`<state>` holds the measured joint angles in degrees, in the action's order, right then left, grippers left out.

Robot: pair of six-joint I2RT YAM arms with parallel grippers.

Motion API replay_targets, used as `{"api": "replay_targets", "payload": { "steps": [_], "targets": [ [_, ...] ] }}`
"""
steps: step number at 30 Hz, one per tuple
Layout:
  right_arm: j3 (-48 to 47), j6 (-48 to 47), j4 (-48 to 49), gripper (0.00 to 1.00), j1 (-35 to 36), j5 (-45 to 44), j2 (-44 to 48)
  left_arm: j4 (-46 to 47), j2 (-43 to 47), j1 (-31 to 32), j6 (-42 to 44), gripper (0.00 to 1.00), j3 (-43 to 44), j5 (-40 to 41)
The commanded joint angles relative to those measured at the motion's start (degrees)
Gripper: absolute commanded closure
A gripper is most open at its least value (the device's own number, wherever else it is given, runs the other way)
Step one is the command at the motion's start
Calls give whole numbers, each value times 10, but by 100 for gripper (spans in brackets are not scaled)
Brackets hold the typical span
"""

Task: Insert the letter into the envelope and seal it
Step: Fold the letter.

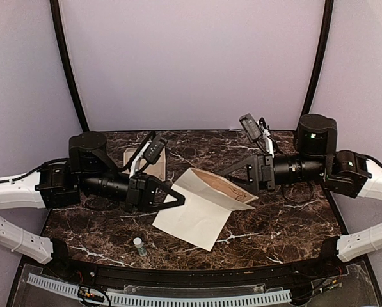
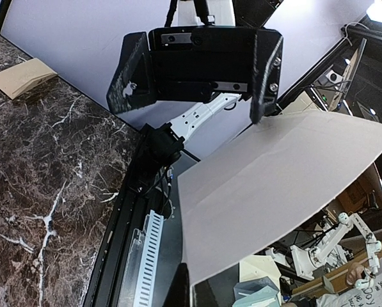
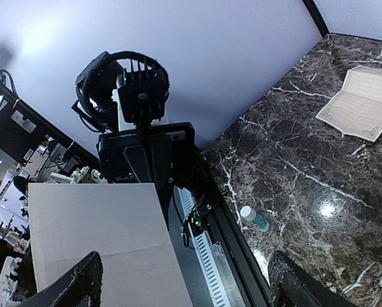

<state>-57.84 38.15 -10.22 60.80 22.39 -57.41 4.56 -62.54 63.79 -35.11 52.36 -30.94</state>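
The letter, a large white creased sheet, is held tilted above the table's middle. My left gripper is shut on its left edge. In the left wrist view the sheet spreads from my fingertips. The sheet's brown patterned other side shows along its far right edge. My right gripper is open and empty beside that edge, and I cannot tell whether it touches it. In the right wrist view its fingers stand wide apart over the sheet. The cream ornate-bordered page lies flat at the back left.
A small white-capped bottle lies near the table's front edge, left of centre; it also shows in the right wrist view. The black front rail and a white slotted cable duct run along the near edge.
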Motion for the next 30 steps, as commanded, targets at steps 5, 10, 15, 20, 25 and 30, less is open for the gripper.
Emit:
{"api": "replay_targets", "payload": {
  "steps": [5,10,15,20,25,30],
  "targets": [
    [11,18,67,25,69,36,-51,21,-6,-2,15,100,9,-21],
    [0,17,71,39,98,37,-82,24,-8,-2,15,100,8,-25],
    [6,21,81,47,106,31,-89,31,-6,-2,15,100,6,-32],
    [12,25,100,53,107,31,-83,33,-6,-2,16,100,6,-39],
    [12,25,100,61,106,32,-81,38,-6,-2,16,100,4,-44],
    [13,24,100,74,107,27,-80,45,-7,-2,17,100,2,-47]
  ]
}}
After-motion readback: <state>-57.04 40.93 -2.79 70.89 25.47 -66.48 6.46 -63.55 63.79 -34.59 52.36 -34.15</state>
